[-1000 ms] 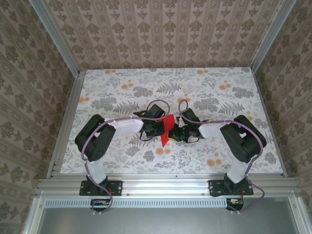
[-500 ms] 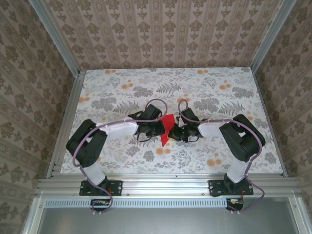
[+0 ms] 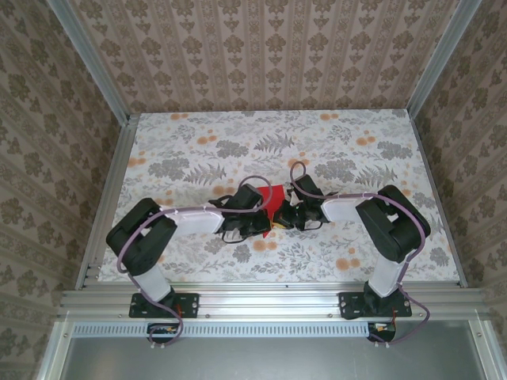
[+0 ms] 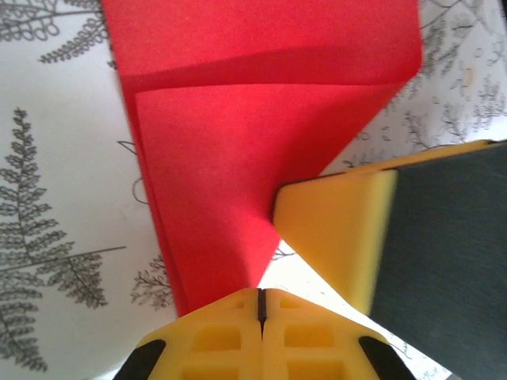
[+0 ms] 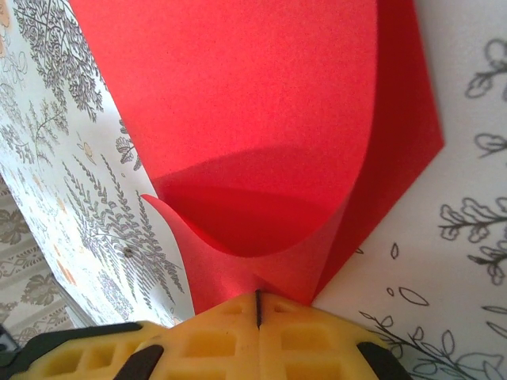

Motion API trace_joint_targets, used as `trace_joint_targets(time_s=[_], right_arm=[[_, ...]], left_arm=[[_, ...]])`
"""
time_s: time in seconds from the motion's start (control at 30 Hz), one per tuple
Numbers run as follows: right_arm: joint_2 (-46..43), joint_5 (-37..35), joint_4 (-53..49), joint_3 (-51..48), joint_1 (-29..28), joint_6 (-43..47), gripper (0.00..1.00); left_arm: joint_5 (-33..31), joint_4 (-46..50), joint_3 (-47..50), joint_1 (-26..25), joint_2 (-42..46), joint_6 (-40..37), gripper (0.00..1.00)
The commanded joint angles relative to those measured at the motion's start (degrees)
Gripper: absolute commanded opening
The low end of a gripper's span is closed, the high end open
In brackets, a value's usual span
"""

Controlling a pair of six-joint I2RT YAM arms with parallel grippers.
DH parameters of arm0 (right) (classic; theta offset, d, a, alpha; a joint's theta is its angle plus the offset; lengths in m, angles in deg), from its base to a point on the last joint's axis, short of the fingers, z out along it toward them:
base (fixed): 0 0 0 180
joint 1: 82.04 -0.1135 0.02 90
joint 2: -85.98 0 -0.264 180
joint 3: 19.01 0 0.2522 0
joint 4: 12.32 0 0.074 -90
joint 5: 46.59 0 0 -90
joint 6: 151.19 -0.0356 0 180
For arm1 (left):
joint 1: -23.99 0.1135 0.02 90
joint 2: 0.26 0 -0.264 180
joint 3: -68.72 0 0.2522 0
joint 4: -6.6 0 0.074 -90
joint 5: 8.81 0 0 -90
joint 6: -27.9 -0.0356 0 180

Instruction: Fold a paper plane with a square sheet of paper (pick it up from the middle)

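Two tools meet mid-frame: our left tool [image 4: 260, 299] and right tool [image 5: 257, 301] are each clamped on the curled square sheet of paper [image 3: 273, 198] over the tabletop [image 3: 356, 150]; we should align edges before creasing.

Thin bright red sheet of paper [image 3: 270, 198], partly folded, one layer curling over another in a soft open loop, tapering towards a narrow point, sitting near the middle of the floral table [image 3: 356, 158]
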Motion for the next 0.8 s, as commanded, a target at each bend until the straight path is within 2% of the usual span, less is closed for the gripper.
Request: trace_joint_targets(time_s=[0.0,0.13,0.3,0.5,0.77], right_arm=[[2.2,-2.8,-3.7,-0.3,0.0,-1.2,0.06],[1.3,-1.8,-2.6,-0.4,0.2,-0.2,0.06],[-0.7,2.8,2.1,-0.2,0.0,1.7,0.07],[1.2,2.7,-0.8,1.2,-0.2,4.4,0.07],[4.6,1.6,-3.6,4.0,4.1,9.4,0.07]], left_arm=[[-0.6,1.8,-0.4,-0.1,-2.0,0.6,0.04],[-1.9,4.5,-0.1,-0.2,-2.7,-0.3,0.03],[-2.8,6.1,0.6,-0.2,-3.1,-0.8,0.02],[-3.2,6.6,0.5,-0.3,-3.2,-0.9,0.01],[-3.4,10.0,0.9,-0.3,-2.5,-2.3,0.01]])
